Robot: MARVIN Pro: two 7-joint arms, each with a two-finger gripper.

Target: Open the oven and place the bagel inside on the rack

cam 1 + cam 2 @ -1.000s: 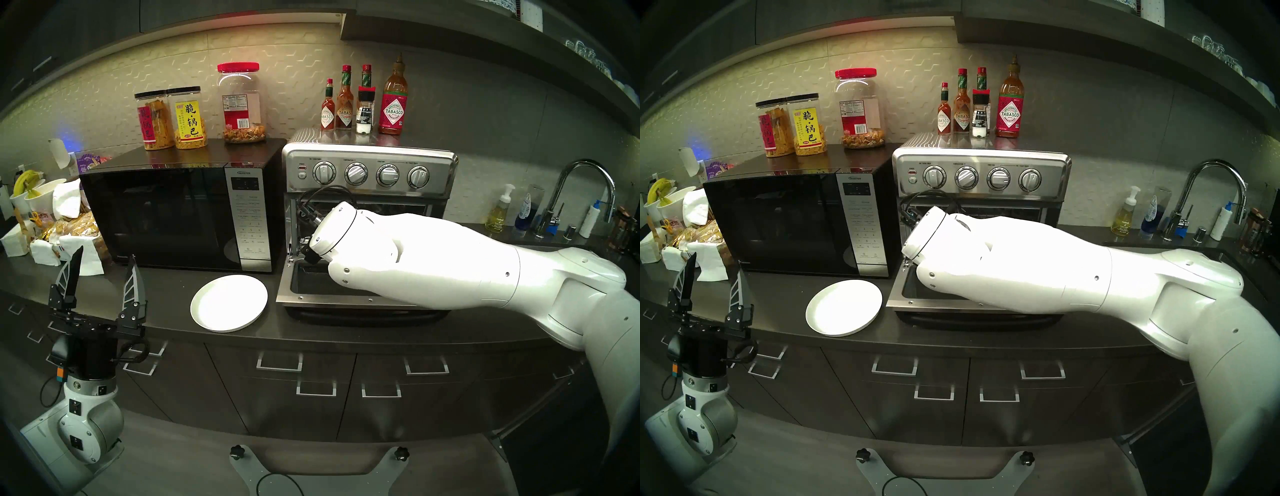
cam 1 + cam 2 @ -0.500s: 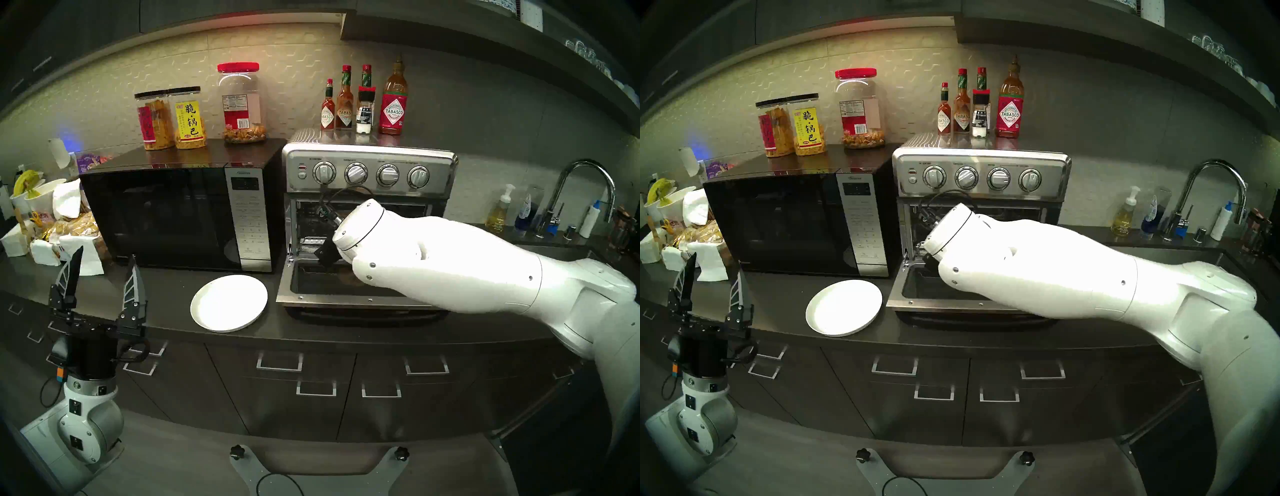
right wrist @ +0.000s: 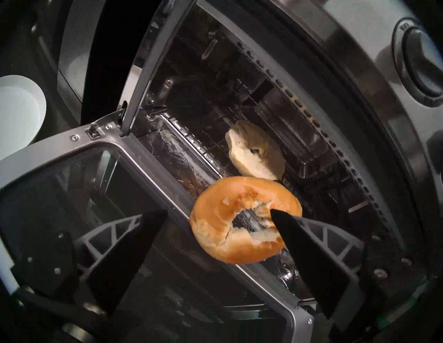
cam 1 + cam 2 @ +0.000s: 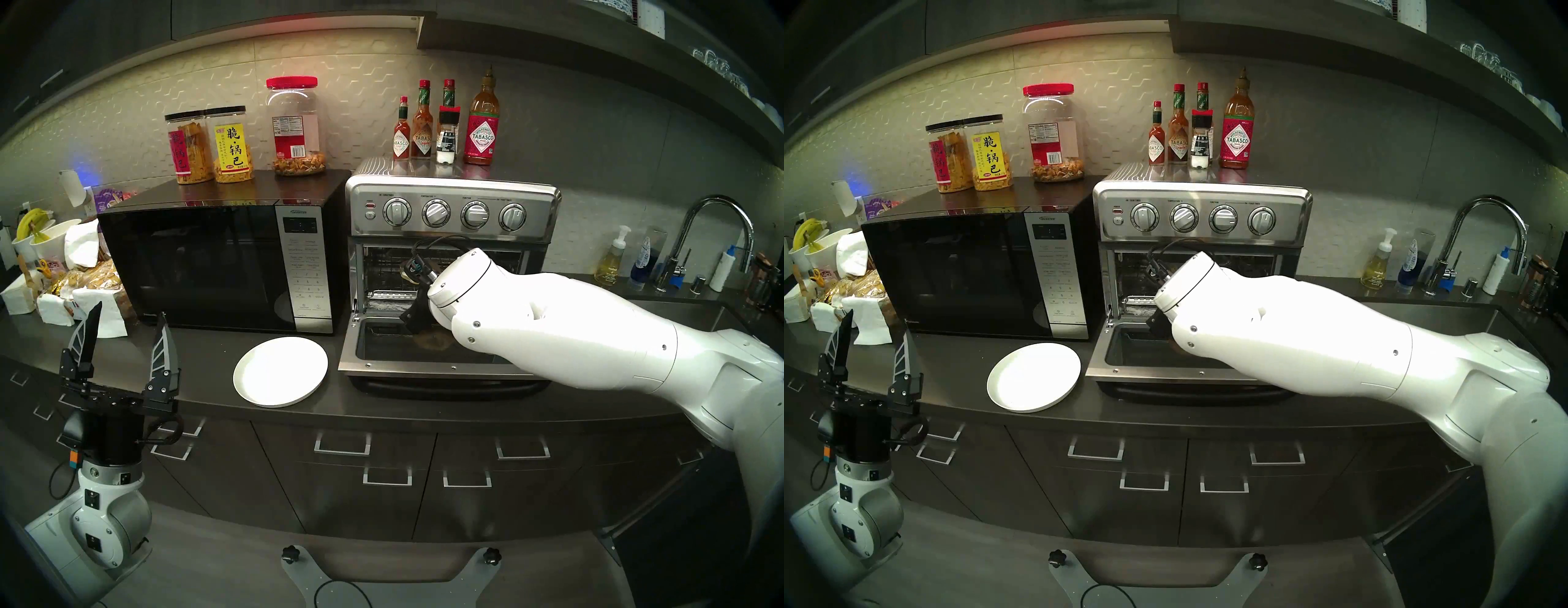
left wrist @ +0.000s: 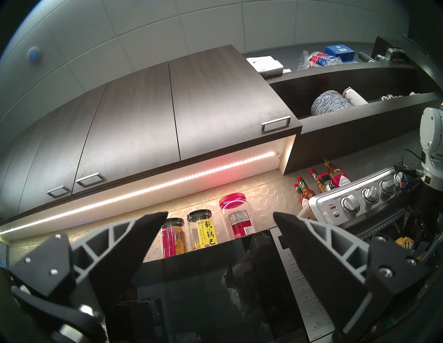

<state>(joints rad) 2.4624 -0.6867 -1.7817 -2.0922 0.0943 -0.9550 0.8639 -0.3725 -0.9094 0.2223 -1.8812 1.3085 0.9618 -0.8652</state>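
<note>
Right wrist view is showing you the right gripper [image 3: 217, 216] at the bottom of the frame, jaws standing wide apart and clamping nothing, though one fingertip [image 3: 279, 215] is overlapping the hole of the crust-up bagel half [image 3: 244, 220]. Whether it is touching, you cannot tell. That half is lying flat at centre frame, across the front lip of the oven [image 3: 323, 60], where the lowered door [image 3: 148, 167] is hinging. Being a ring, it is pointing no way in particular. Beyond it, the pale half [image 3: 255, 149] is resting cut face up on the rack [image 3: 211, 153].

So the opening is done, and one half looks placed. You are likely needing to nudge the near half deeper.

Head view, lower left: the left gripper [image 4: 123, 335] is idling open and empty beside the plate [image 4: 281, 371].
</note>
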